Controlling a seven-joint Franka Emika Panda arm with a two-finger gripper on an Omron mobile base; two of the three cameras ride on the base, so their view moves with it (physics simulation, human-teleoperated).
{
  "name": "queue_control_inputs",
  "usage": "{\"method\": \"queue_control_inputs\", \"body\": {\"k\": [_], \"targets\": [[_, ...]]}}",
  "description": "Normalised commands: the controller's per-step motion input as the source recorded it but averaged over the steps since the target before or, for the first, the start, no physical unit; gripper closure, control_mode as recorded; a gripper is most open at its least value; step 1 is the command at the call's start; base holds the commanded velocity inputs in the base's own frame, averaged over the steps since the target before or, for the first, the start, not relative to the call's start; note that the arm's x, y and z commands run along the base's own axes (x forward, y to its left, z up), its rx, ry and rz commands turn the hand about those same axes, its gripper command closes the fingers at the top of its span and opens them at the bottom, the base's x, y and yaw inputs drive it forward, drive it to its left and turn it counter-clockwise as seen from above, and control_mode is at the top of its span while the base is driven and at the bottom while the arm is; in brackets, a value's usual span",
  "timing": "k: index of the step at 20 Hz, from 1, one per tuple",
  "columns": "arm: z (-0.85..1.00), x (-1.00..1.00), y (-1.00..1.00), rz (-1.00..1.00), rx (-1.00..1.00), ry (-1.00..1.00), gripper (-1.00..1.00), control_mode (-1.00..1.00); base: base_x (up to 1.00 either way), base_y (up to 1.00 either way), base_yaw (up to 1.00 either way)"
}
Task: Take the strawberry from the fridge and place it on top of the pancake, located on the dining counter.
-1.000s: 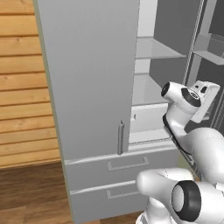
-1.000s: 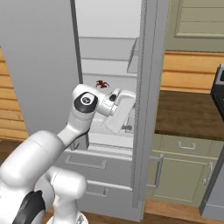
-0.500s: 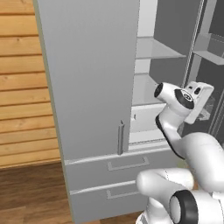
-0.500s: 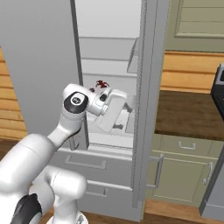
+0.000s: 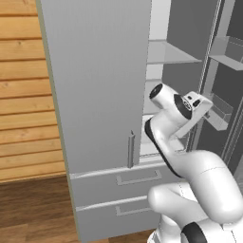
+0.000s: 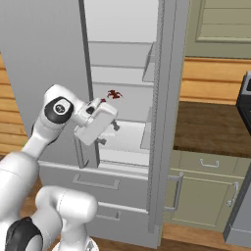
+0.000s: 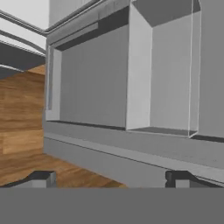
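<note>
Warm plank wall [image 5: 23, 95] on the left, dark wood floor [image 5: 33, 209] below it. To the right, a brown countertop [image 6: 211, 130] sits over pale green cabinets [image 6: 206, 191], with a matching upper cabinet [image 6: 220, 24] above. Flat, even light.

The fridge [image 5: 99, 85] shows a smooth, matt light grey skin, like painted metal, with a duller metallic bar handle [image 5: 131, 149] at centre frame. Inside, the shelves [image 6: 122, 81] look pale, smooth plastic. At left, the wall planks [image 5: 23, 95] are warm, grained wood. Lower right in the right base view, the cabinet [image 6: 206, 191] wears flat olive paint.
</note>
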Motion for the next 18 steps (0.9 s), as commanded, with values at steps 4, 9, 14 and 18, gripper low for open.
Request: {"method": "queue_control_inputs", "body": {"k": [4,9,14,18], "targets": [[-0.28,0.18,1.0,-0.15,0.52,-0.12,-1.0,-1.0,0.0,0.0,0.0],[-0.46,0.34,0.91,-0.22,0.61,-0.1,-1.0,-1.0,0.0,0.0,0.0],[-0.48,0.28,0.54,-0.24,0.75,-0.13,-1.0,-1.0,0.0,0.0,0.0],[-0.05,0.11,0.5,-0.23,0.34,-0.39,-1.0,-1.0,0.0,0.0,0.0]]}}
